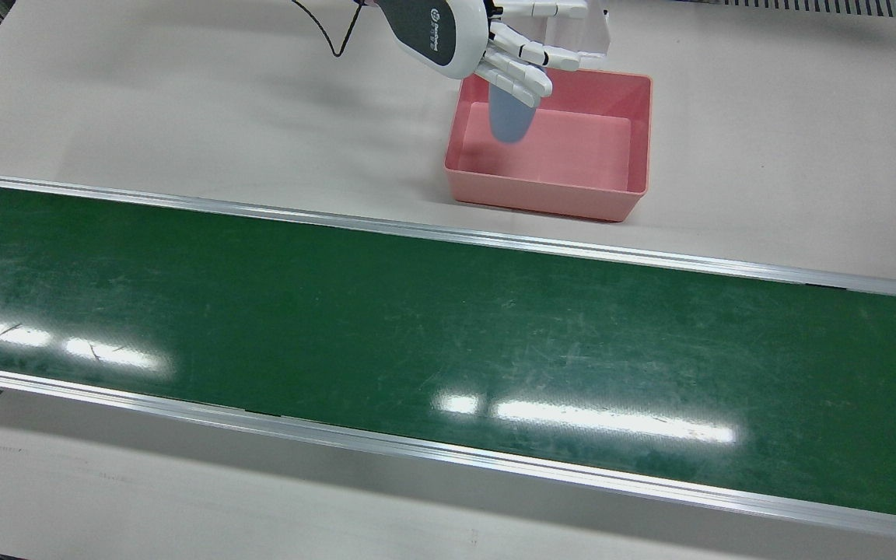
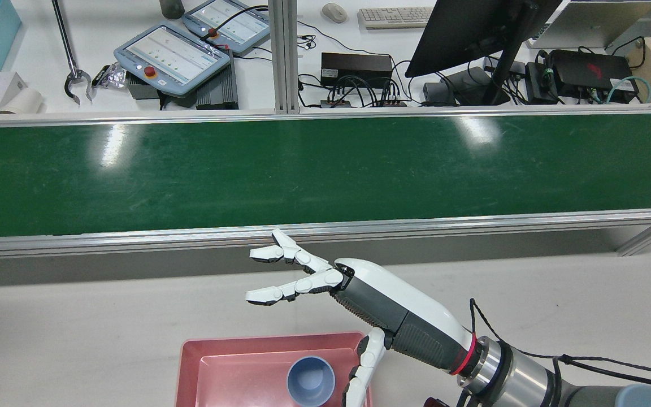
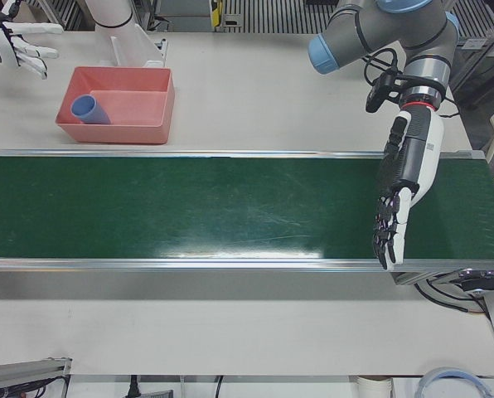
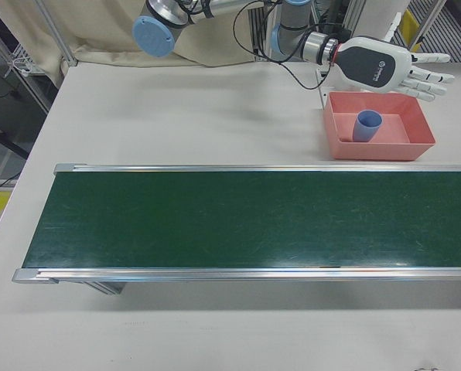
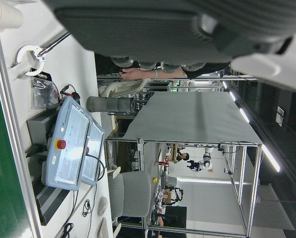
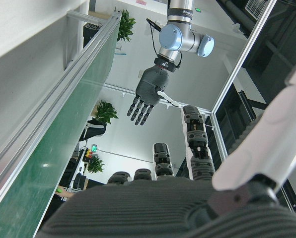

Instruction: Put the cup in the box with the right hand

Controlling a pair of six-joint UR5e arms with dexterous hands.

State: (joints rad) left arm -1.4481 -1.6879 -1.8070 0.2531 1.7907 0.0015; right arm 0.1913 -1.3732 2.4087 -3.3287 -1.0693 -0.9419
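The blue cup (image 1: 512, 120) stands upright, mouth up, inside the pink box (image 1: 565, 198), on the side nearest my right arm. It also shows in the rear view (image 2: 310, 380) and the right-front view (image 4: 367, 125). My right hand (image 1: 487, 43) is open and empty, fingers spread, above the box's near edge and clear of the cup; it also shows in the rear view (image 2: 325, 282). My left hand (image 3: 400, 195) is open and empty, fingers pointing out nearly level over the far end of the green belt (image 3: 189, 207).
The green conveyor belt (image 1: 417, 327) with metal rails runs across the table beside the box. The pink box (image 2: 190, 367) sits on the white tabletop on the robot's side. Pendants, cables and a monitor lie beyond the belt.
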